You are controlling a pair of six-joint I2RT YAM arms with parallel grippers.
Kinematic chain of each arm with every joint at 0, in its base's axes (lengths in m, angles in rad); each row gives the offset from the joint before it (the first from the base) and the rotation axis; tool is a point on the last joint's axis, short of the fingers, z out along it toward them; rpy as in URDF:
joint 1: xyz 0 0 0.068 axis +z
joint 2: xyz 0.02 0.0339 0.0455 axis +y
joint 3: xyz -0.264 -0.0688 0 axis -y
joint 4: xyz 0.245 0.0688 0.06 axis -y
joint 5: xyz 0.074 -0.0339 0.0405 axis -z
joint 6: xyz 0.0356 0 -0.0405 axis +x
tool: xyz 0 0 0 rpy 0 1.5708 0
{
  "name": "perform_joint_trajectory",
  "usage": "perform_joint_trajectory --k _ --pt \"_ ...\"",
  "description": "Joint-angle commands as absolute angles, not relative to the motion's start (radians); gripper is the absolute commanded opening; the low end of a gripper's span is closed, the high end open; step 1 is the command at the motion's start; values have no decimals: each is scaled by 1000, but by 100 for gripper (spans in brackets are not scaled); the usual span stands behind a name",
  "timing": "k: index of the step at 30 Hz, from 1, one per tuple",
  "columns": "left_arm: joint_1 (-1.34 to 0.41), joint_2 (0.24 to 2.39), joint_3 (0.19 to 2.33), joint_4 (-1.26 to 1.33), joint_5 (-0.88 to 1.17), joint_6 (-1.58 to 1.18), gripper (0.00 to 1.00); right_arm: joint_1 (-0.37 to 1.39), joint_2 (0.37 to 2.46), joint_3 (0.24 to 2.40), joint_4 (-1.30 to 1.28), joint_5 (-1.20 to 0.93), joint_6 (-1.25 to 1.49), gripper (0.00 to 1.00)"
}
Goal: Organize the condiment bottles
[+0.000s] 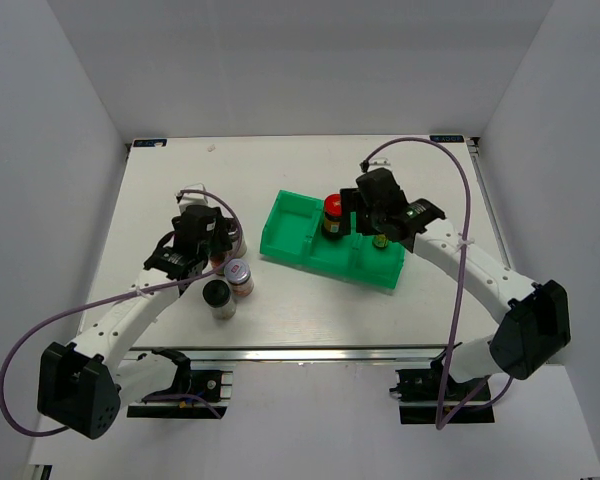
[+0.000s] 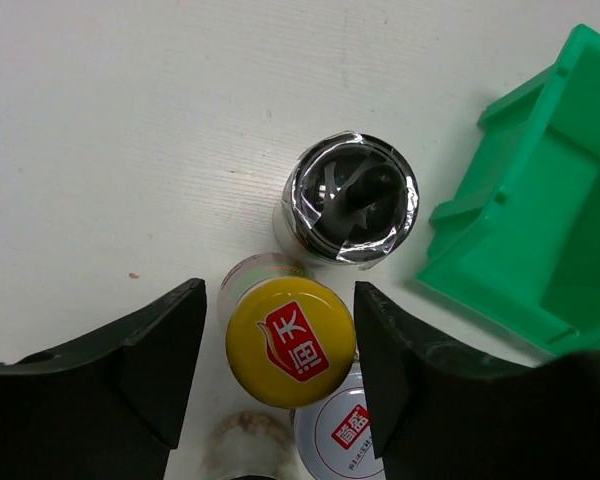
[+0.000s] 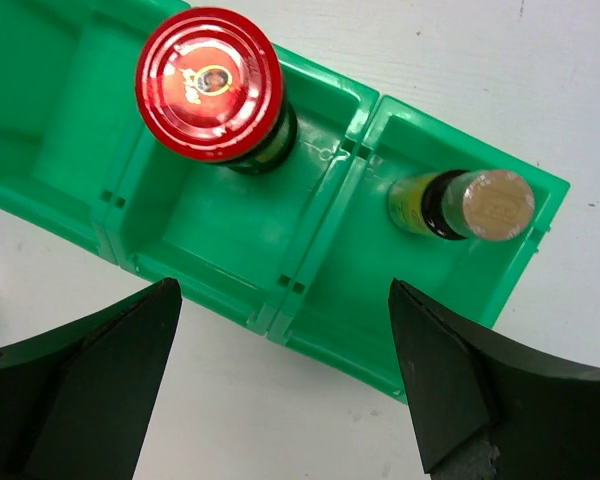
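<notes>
White worktop, enclosed by plain white walls, carries everything, with the two arm bases bolted at its near edge. Nearest of the condiments, a black-capped shaker (image 1: 218,298) stands upright in front of the left arm's wrist. Just beyond it, touching or nearly so, stands a white-lidded jar (image 1: 239,273) with red print on its lid. Farther in, the left end effector (image 2: 280,300) is poised over a tight cluster of bottles, its fingers (image 2: 160,360) spread apart to either side of a yellow-capped sauce bottle (image 2: 290,342). The finger on the tray side sits at the cap's edge, while a sliver of worktop shows between the cap and the other finger, so it straddles the bottle without clamping it. The white-lidded jar presses against that bottle on its near, tray-ward side. A silver-lidded jar (image 2: 348,200) stands just beyond the bottle, so close that I cannot tell whether they touch. A pale rim at the bottom edge of the left wrist view is too cropped to name. Right of the cluster lies the green three-compartment tray (image 1: 280,235), set at a slant. A red-lidded jar (image 3: 208,82) stands upright in its middle compartment, and a slim sauce bottle with a tan cap (image 3: 480,205) stands in the right-end compartment. The right end effector (image 3: 282,300) hovers above the tray, fingers wide apart and holding nothing
</notes>
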State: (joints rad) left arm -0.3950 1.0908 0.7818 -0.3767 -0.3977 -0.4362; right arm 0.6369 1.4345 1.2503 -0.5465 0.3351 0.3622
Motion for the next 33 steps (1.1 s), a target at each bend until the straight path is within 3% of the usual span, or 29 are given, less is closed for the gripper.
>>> perform_joint_trajectory --k 1,4,11,14,18,19,21,33 --pt "-399 1086 782 -336 -433 -411 69 641 1376 1213 -519 368 382 89" --pt "-399 1077 770 -324 -427 -411 57 641 1351 1181 -514 376 387 89" --pt "-399 1029 732 -273 -400 -371 53 641 1335 1170 -546 391 396 89" --pt "-399 1037 727 -262 -390 -354 47 641 1325 1155 -561 403 400 89" --pt "-399 1052 747 -270 -388 -354 30 641 1313 1146 -580 417 414 89" --pt "-399 1049 759 -275 -387 -354 20 641 1312 1140 -580 413 414 89" --pt "-399 1042 768 -282 -390 -354 12 641 1304 1132 -581 408 414 89" --pt "-399 1042 989 -478 -459 -348 0 641 1292 1091 -583 367 402 89"
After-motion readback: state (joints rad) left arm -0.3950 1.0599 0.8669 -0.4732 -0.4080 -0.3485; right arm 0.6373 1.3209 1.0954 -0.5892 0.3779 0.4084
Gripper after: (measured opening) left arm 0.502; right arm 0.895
